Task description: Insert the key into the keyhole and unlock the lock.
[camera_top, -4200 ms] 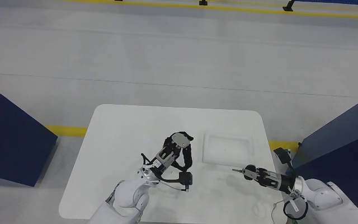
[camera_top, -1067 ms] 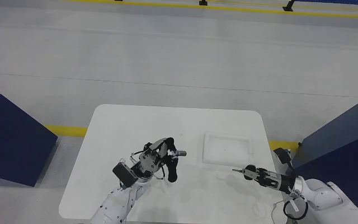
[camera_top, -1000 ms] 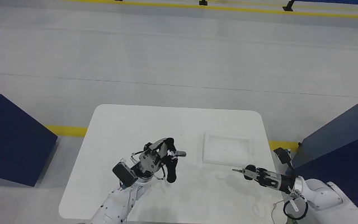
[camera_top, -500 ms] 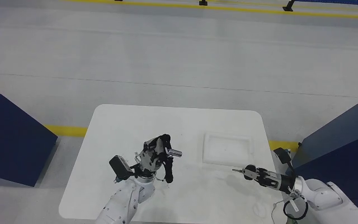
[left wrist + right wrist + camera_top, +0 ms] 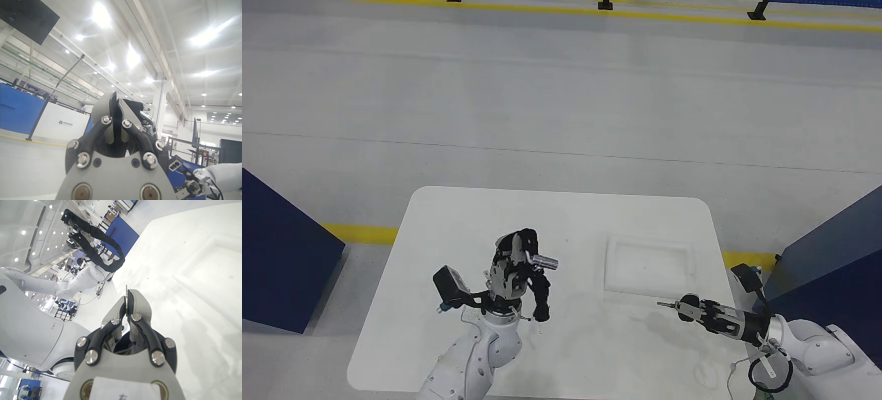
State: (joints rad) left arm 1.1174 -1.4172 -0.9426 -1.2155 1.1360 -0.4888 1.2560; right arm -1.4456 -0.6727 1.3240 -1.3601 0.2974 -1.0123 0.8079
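Has swung the left gripper (image 5: 522,252) up and back over the last few seconds, rolling the wrist over. Has lifted the lock (image 5: 545,263) a little higher and aimed its metal barrel across at the other arm. Has kept the right gripper (image 5: 680,303) where it was throughout.

Working above a white table (image 5: 442,230), with a shallow white tray (image 5: 652,262) toward its right side, a little farther back than the two arms.

Holding the lock in the air over the table's middle, left jaws pressed together on its black sleeve. Letting the black cable (image 5: 540,295) hang below in a loop. Presenting the keyhole (image 5: 70,228) toward the right wrist.

Pinching the key (image 5: 126,294) flat between the right fingertips, thin blade poking out past them. Keeping it well apart from the lock, over the table's front right.

On handling, as a judgement: probably a fairly heavy lock, rigid at the barrel and floppy along the cable. Better gripped at the barrel or the stiff sleeve beside it, never on the cable, or likely to swing away under the key's push. Probably a light, stiff, smooth key, apt to twist or slip between the pads when turned. Best held by the bow, flat faces against the pads, blade left free.
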